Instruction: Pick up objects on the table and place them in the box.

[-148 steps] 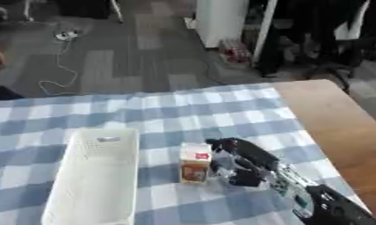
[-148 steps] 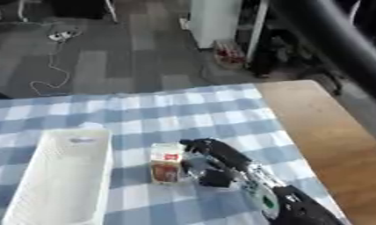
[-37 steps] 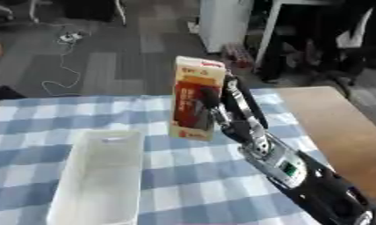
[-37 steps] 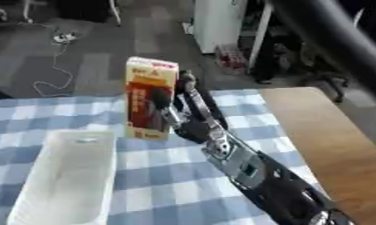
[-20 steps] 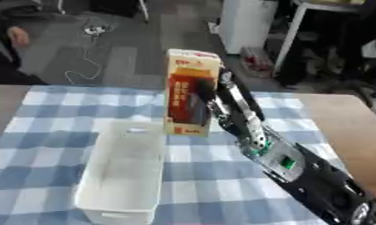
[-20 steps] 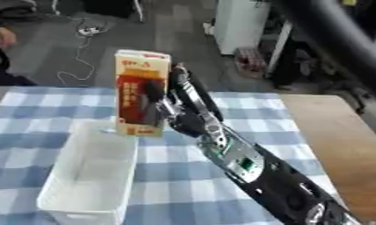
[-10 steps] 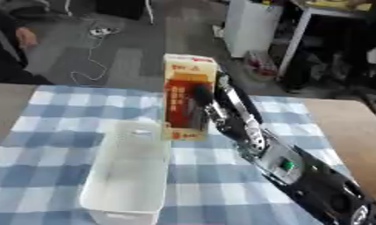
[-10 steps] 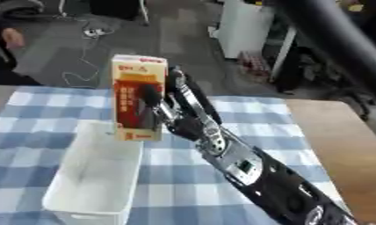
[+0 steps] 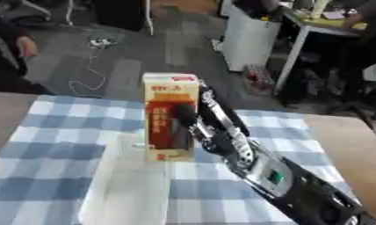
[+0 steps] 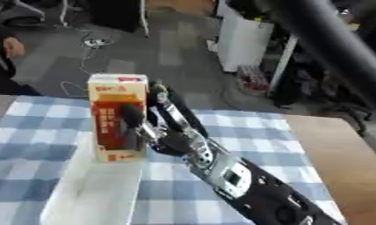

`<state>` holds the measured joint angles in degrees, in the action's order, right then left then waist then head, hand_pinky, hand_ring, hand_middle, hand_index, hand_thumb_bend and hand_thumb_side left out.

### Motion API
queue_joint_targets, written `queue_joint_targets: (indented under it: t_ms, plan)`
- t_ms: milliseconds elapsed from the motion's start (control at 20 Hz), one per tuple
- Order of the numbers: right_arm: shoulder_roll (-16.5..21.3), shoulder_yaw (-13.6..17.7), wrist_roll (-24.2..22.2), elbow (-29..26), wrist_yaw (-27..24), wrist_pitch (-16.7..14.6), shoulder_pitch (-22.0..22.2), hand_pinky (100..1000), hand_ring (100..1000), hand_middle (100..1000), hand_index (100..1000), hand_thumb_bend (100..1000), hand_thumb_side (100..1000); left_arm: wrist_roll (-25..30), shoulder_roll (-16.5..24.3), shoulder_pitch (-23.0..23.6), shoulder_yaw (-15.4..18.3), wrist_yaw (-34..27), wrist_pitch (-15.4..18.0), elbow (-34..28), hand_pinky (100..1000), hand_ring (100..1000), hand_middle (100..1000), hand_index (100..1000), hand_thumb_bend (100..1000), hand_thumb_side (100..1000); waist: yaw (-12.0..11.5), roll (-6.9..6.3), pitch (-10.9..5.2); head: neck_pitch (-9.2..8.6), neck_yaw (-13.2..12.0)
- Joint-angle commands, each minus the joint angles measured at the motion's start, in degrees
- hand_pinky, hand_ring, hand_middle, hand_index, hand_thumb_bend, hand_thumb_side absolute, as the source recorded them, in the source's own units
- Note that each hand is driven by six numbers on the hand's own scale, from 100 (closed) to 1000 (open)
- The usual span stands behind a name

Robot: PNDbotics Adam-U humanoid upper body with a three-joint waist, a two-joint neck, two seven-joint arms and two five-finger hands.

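My right hand is shut on a tall red and cream carton, thumb across its front and fingers behind. It holds the carton upright in the air, just above the far end of the long white box. The box lies lengthwise on the blue and white checked tablecloth and looks empty where its inside shows. My right arm runs in from the lower right. The left hand appears in neither view.
Bare wooden tabletop shows to the right of the cloth. Beyond the far table edge are grey carpet, a cable, a white cabinet and desk legs. A seated person shows at the far left edge.
The carton has travelled further left and up, from beside the box to over its far end. The camera has also shifted, so the whole scene sits differently.
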<state>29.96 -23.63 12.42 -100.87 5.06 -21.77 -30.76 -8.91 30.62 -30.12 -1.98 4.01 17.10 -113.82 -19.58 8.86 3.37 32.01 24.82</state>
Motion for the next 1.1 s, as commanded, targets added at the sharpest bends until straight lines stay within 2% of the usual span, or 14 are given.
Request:
queue_joint_targets:
  t_ms: [50,350,650,700,750,800,850,900,950,1000,1050,1100]
  plan:
    - [1.8,0.1,-1.0,-1.4,1.0,-0.5,-1.9,100,100,100,299,100,815,0.7,0.6,-1.7,0.2,-0.6,-0.1,-0.8,418,465,638,763,158,914,-0.3,-0.19,-0.31,-1.15,1.0]
    - [1.0,-0.6,-1.9,-1.2,1.2,-0.9,-3.0,100,100,100,300,100,816,1.5,0.7,-3.1,0.3,-1.1,-0.6,-0.8,419,465,637,763,159,914,-1.3,0.65,-0.12,-0.75,0.8]
    - [0.3,-1.2,-2.2,-0.8,1.2,-2.0,-2.9,100,100,100,321,100,827,2.0,0.7,-3.5,0.3,-1.2,-0.9,-0.8,419,465,638,762,159,914,-1.5,0.83,-0.16,-0.73,0.5]
    - [0.2,-1.3,-2.3,-0.9,1.2,-2.6,-2.8,100,100,100,416,100,846,2.0,0.7,-3.5,0.4,-1.2,-0.9,-0.8,419,465,638,762,159,914,-1.5,0.81,-0.16,-0.72,0.4]
    - [0.2,-1.3,-2.6,-0.9,1.3,-3.3,-2.7,100,100,100,458,100,874,2.1,0.7,-3.5,0.4,-1.2,-0.9,-0.8,419,465,638,762,159,914,-1.5,0.79,-0.16,-0.71,0.3]
    - [0.2,-1.4,-3.1,-0.7,1.6,-3.8,-2.6,100,100,210,610,100,1000,2.1,0.7,-3.5,0.4,-1.2,-0.9,-0.8,419,465,638,763,158,914,-1.4,0.78,-0.16,-0.71,0.3]
    - [0.3,-1.5,-4.1,-0.3,2.2,-4.1,-2.5,100,161,303,678,100,1000,2.2,0.7,-3.5,0.3,-1.2,-0.9,-0.8,419,465,638,762,158,914,-1.4,0.76,-0.16,-0.68,0.2]
    - [0.2,-1.6,-5.4,0.0,2.9,-4.5,-2.4,100,307,429,759,100,1000,2.2,0.7,-3.4,0.3,-1.1,-0.9,-0.8,419,465,638,762,158,914,-1.4,0.74,-0.15,-0.67,0.1]
    - [0.1,-1.8,-7.0,0.3,3.6,-4.9,-2.3,100,259,388,733,100,1000,2.3,0.7,-3.4,0.3,-1.1,-0.9,-0.8,419,465,638,762,158,914,-1.4,0.72,-0.13,-0.69,0.1]
    - [-0.1,-1.9,-8.3,0.6,3.9,-5.3,-2.2,292,454,551,839,116,1000,2.3,0.7,-3.4,0.3,-1.1,-0.9,-0.8,419,464,638,763,158,914,-1.3,0.72,-0.11,-0.70,0.1]
    - [-0.2,-2.0,-9.7,0.9,4.2,-5.7,-2.1,265,440,538,831,112,1000,2.4,0.7,-3.4,0.3,-1.0,-0.9,-0.8,419,464,638,763,158,914,-1.3,0.72,-0.09,-0.72,0.0]
    - [-0.3,-2.1,-10.9,1.1,4.2,-6.1,-2.0,466,538,637,882,138,1000,2.4,0.7,-3.4,0.3,-1.0,-0.9,-0.8,418,464,638,763,158,914,-1.3,0.72,-0.08,-0.73,0.0]
